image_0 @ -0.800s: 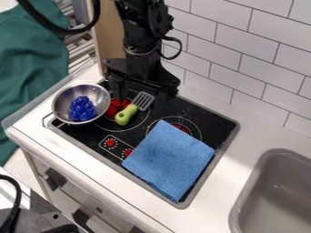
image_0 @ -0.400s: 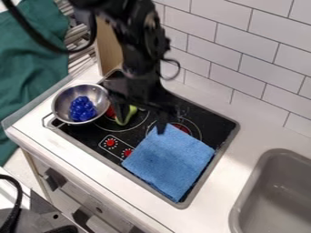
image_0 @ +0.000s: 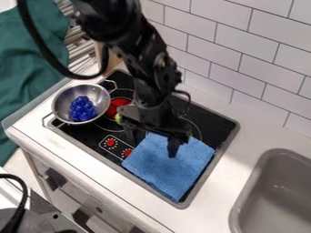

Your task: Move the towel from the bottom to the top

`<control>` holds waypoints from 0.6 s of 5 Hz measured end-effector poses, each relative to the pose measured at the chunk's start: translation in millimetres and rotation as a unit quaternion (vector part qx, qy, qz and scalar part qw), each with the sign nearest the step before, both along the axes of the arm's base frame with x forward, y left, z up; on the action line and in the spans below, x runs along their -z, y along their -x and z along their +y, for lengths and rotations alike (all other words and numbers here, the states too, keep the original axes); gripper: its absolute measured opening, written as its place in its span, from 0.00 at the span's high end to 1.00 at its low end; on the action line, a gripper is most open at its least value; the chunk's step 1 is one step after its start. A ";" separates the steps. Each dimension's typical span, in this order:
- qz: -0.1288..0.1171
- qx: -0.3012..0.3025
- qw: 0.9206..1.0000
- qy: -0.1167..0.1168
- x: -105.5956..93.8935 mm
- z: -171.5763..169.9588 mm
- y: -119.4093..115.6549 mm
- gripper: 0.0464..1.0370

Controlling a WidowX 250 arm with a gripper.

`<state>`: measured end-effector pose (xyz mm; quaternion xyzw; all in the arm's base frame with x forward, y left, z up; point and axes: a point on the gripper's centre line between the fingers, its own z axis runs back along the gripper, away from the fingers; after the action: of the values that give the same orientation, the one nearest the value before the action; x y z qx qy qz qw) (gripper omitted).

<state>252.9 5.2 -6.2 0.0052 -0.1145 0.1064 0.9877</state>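
Towel: blue, spread nearly flat on the near right part of the stove top [image_0: 215, 128], far corner covered from view by the gripper; towel [image_0: 173, 173] not lifted anywhere that can be made out.
Gripper: hung over the far part of the towel, fingers [image_0: 173, 149] set apart, one toward the left edge, one over the cloth; no fold seen pinched. Gripper [image_0: 154, 143] contact with cloth: cannot be told from this angle.
Step in hand: grasp, judged about to be made; task judged at its early stage.
Grasp spot: best taken near the far edge, so that the cloth is led from its front and trailed behind rather than bunched.
Descent: to be made slowly and straight down, until the cloth is just met; hard pressing on the stove top to be avoided.
Closing: a small ridge should be gathered between both tips; if only one tip is caught in cloth, a slip is likely.
Cloth handling: soft, limp, likely to sag; a low lift is enough, then a steady drag or carry toward the far side, where "top" is presumably meant.
Left side: metal bowl [image_0: 61, 105] with blue item [image_0: 82, 109] inside, green item [image_0: 118, 119] partly hidden behind the arm; to be kept clear of, as a loose corner could be snagged there.
Release: to be done low, so that the towel is laid flat.
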 end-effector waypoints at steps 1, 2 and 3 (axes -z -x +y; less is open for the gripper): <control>0.029 0.016 0.999 0.001 22.7 -6.4 -3.1 0.03; 0.044 0.027 0.999 0.001 33.6 -8.4 -7.7 0.03; 0.054 0.042 0.998 -0.007 36.5 -13.1 -8.8 0.03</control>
<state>261.8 -7.9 -42.7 0.0133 -0.0621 0.0633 0.9960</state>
